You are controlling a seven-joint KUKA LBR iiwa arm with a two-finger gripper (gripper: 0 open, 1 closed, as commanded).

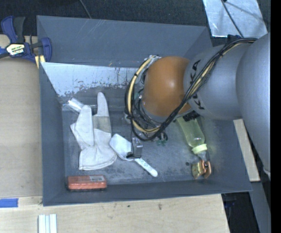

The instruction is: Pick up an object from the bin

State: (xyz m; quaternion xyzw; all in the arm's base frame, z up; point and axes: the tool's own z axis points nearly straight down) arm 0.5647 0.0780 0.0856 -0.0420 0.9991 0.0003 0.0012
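Several loose things are spread over the floor of the bin (48, 130). The gripper (137, 152) is seen low over the middle of the floor, directly above a white plastic utensil (147, 168) with a broad head and a thin handle. The utensil lies slanted just beside the right edge of a crumpled white cloth (94, 144). Whether the gripper is open or closed cannot be told from this angle. A yellow-green bottle (192, 132) is set to the right, a small brown metal piece (202, 169) is found near the front right corner, and a reddish bar (86, 182) is laid along the front wall.

The utensil is judged to be light, stiff and smooth, so it could be skidded away if pinched off-centre. Hold would best be taken across the narrow neck, where head and handle meet. The cloth edge, which seems to touch the head, might be caught along with it.
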